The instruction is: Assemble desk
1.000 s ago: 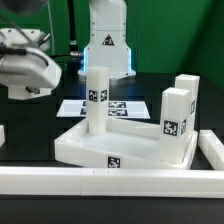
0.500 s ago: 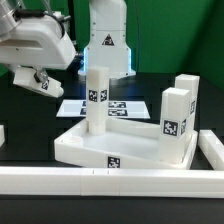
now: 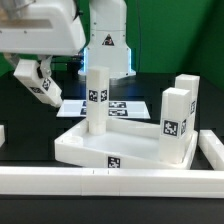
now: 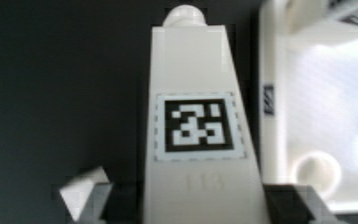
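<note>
The desk slab (image 3: pixel 110 146) lies flat in the middle of the exterior view, with one leg (image 3: pixel 97 100) standing upright on its far left corner. Two more legs (image 3: pixel 177 122) stand at its right end, one behind the other. My gripper (image 3: pixel 36 76) hangs at the upper left, above and left of the slab, shut on a fourth leg (image 3: pixel 44 90) that is tilted in the air. In the wrist view this leg (image 4: pixel 197 110) runs lengthwise between the dark fingers (image 4: pixel 297 196), tag facing the camera, with the gripper (image 4: pixel 202 202) closed on its sides. The slab (image 4: pixel 329 90) shows beside it.
The marker board (image 3: pixel 122 107) lies on the black table behind the slab. A long white border rail (image 3: pixel 110 181) runs along the front and up the exterior view's right (image 3: pixel 212 150). The robot base (image 3: pixel 106 40) stands at the back. A small white piece (image 3: pixel 2 135) shows at the left edge.
My arm has moved to the exterior view's right, toward the slab, and the held leg has come into view under the hand. The slab and standing legs have not moved.
</note>
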`<state>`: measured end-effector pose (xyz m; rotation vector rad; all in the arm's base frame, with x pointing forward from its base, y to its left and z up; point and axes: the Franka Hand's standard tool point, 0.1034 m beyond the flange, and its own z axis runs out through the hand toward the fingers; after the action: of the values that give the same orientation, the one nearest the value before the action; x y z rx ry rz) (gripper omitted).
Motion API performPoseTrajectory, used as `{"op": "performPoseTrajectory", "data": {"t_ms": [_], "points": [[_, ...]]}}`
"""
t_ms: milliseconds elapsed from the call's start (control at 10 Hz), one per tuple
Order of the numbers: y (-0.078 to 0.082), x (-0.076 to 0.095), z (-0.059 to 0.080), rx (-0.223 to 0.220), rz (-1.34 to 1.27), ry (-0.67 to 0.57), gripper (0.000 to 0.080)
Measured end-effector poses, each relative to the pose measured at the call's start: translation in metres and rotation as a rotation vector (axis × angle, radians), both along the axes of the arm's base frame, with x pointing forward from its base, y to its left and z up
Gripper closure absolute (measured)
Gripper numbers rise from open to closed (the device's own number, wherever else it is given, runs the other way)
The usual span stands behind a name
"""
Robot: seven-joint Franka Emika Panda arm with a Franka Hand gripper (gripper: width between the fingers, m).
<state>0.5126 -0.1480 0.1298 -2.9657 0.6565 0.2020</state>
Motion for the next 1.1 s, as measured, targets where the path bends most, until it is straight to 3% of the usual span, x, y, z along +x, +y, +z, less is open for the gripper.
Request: {"op": "performPoseTrajectory", "data": {"t_ms": [200,500,600,700,800,900,1100], "points": [[0.007,0.012,0.01,-0.066,0.013,-0.136,0.0511],[0.003,0.016,0.007,-0.173,0.007,-0.293,0.0511],[0.008,0.019,0.008,-0.214,0.017,-0.354,0.0511],[0.017,0.026,0.012,-0.224,0.025,-0.383,0.0511],[0.021,0.038,0.021,-0.286,0.044,-0.482,0.0511],[0.026,0.041,0.018,-0.312,0.072,-0.508,0.0511],[0.031,0.043,0.015,-0.313,0.085,-0.504,0.0511]]}}
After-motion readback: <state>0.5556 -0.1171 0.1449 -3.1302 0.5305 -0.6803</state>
